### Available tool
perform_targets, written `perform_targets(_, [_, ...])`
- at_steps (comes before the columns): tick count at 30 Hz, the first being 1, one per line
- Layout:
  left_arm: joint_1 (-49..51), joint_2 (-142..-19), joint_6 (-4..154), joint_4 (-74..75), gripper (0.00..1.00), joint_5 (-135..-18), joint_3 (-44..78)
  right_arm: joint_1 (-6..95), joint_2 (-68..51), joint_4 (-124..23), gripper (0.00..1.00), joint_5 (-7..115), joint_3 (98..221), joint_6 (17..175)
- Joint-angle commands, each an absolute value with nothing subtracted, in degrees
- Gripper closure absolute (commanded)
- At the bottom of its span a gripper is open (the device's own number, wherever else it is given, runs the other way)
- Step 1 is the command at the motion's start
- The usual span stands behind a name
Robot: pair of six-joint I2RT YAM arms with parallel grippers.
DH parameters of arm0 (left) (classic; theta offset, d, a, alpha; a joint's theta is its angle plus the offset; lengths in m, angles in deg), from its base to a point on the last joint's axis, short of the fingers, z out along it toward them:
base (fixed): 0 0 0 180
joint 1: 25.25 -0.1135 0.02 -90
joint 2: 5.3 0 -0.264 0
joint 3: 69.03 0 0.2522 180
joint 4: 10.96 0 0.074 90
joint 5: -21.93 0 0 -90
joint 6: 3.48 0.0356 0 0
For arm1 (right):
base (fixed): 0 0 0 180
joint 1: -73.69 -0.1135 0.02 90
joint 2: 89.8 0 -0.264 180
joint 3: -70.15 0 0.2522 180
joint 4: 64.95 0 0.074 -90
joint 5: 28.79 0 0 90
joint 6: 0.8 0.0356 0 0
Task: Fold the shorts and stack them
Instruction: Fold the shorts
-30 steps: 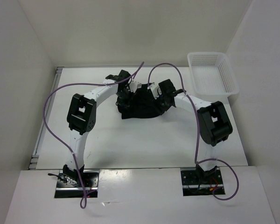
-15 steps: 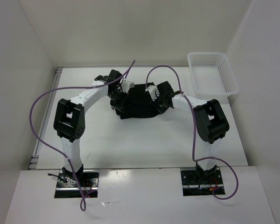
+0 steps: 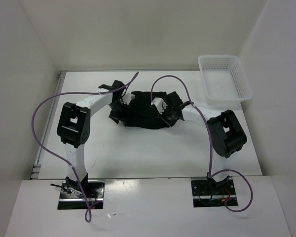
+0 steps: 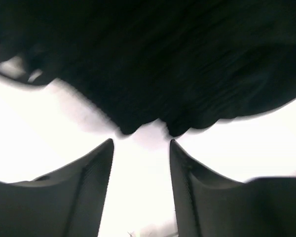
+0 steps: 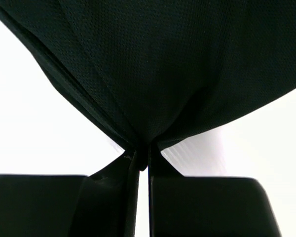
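Two robot arms reach inward over a white table [image 3: 138,153] and meet at the shorts [image 3: 144,109] — a fairly flat black cloth midway between the left and right edges, closer to the far edge than the near one. The left gripper [image 4: 140,143] is at the cloth's left side with its jaws parted and nothing between them; the fabric's edge lies just past the fingertips. The right gripper [image 5: 143,159] is clamped on a fold of the shorts — the cloth fans out from its closed tips. A white mesh basket [image 3: 226,101] sits in the far right corner, well apart from the shorts.
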State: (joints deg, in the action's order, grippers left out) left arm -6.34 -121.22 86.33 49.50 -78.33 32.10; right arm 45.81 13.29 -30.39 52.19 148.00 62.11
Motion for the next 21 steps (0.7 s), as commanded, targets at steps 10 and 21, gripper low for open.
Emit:
perform_targets(10, [-12.95,-123.3,86.52,54.75,0.14,-87.31,54.49,46.35,11.36,-30.27,0.79,57.42,146.75,58.53])
perform_targets(21, [-11.72,-136.53,86.52,51.23,0.15,-90.03,63.38,46.35,11.37,-30.79,0.58,58.48,146.75,57.91])
